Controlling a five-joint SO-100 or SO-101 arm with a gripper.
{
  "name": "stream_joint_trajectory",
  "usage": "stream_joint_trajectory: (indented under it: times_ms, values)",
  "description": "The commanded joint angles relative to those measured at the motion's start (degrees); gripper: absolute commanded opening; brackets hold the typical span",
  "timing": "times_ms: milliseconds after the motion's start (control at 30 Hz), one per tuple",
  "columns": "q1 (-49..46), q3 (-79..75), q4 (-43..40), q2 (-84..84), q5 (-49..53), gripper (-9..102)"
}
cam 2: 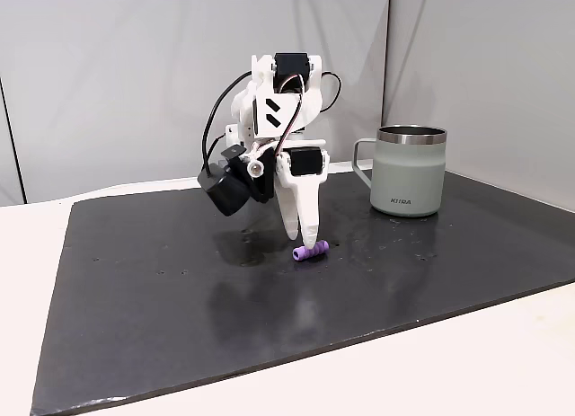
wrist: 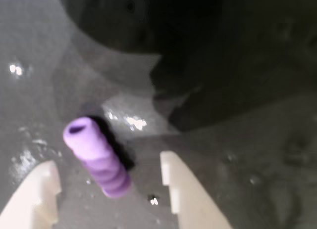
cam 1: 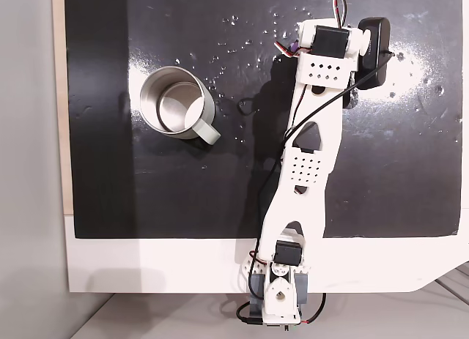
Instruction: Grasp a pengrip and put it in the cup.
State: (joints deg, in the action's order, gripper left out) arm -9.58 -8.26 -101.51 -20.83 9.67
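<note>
The pengrip [wrist: 96, 162], a small light-purple ribbed tube, lies on the black mat between my gripper's [wrist: 111, 187] two white fingertips. My gripper is open, with a gap on each side of the tube. In a fixed view from the side, the gripper [cam 2: 308, 238] points straight down with its tips just above the mat, right at the pengrip [cam 2: 311, 251]. The cup [cam 2: 411, 171], a steel mug with a pale handle, stands upright on the mat to the right and further back. From above, the cup [cam 1: 176, 101] shows empty, well left of my wrist [cam 1: 330, 50].
The black mat [cam 1: 410, 170] covers most of a white table. My arm [cam 1: 308, 156] stretches from its base [cam 1: 282, 291] at the table's near edge across the mat. Small white specks [cam 1: 234, 20] dot the far part of the mat.
</note>
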Motion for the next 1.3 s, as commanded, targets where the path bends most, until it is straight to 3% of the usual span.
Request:
stream_joint_trajectory:
  times_ms: [0,200,500,667,1033,1267]
  values:
    - [1.1,-2.9,2.1,-0.3,0.8,20]
    - [1.5,-2.9,4.8,1.6,1.5,18]
    - [0.8,-2.9,5.3,4.0,1.7,1]
    - [0.4,-2.9,4.2,1.8,1.1,0]
    - [1.8,2.3,-1.1,-19.3,-0.9,0]
    - [3.3,15.8,-1.6,-41.0,-0.9,0]
